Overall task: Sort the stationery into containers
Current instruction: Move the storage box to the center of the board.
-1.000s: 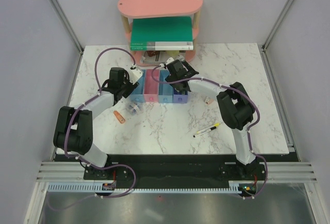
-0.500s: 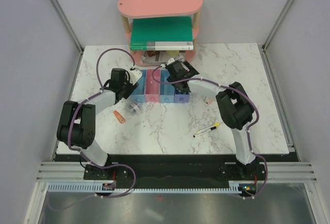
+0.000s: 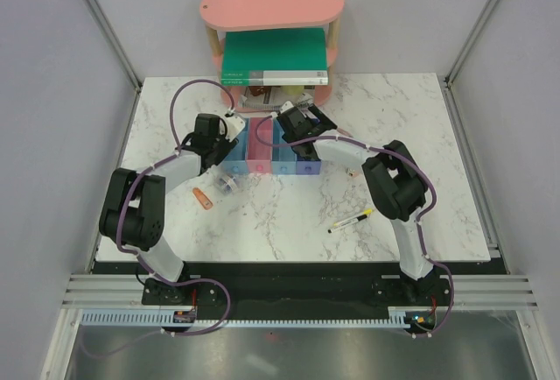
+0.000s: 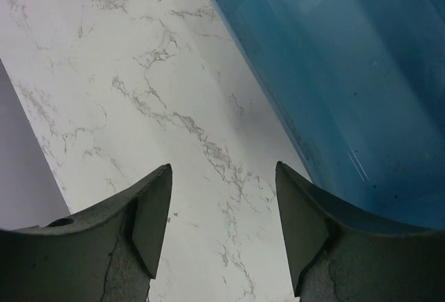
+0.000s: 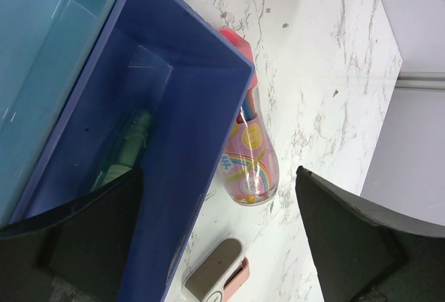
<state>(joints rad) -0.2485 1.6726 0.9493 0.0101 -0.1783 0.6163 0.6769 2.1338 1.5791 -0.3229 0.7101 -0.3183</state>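
Observation:
The four joined bins [image 3: 257,159] stand in a row in front of the pink shelf. My left gripper [image 3: 229,126] is open and empty beside the left blue bin [image 4: 361,86], over bare marble [image 4: 222,225]. My right gripper [image 3: 295,116] is open and empty [image 5: 219,225], straddling the right wall of the purple-blue bin [image 5: 201,107]. A green piece [image 5: 128,150] lies in that bin. A pink-red rainbow-printed piece [image 5: 252,166] and a pale pink piece [image 5: 215,274] lie just outside it. An orange piece [image 3: 203,198], a clear roll [image 3: 227,185] and the yellow-and-black pen [image 3: 350,221] lie on the table.
The pink oval shelf [image 3: 271,3] stands at the back with a green book [image 3: 273,58] on its lower tier. The marble table [image 3: 289,222] is walled by grey panels on the left and right.
My left gripper has moved a little farther in, closer to the left blue bin. My right gripper has shifted slightly left and back over the bins. The loose items have not moved.

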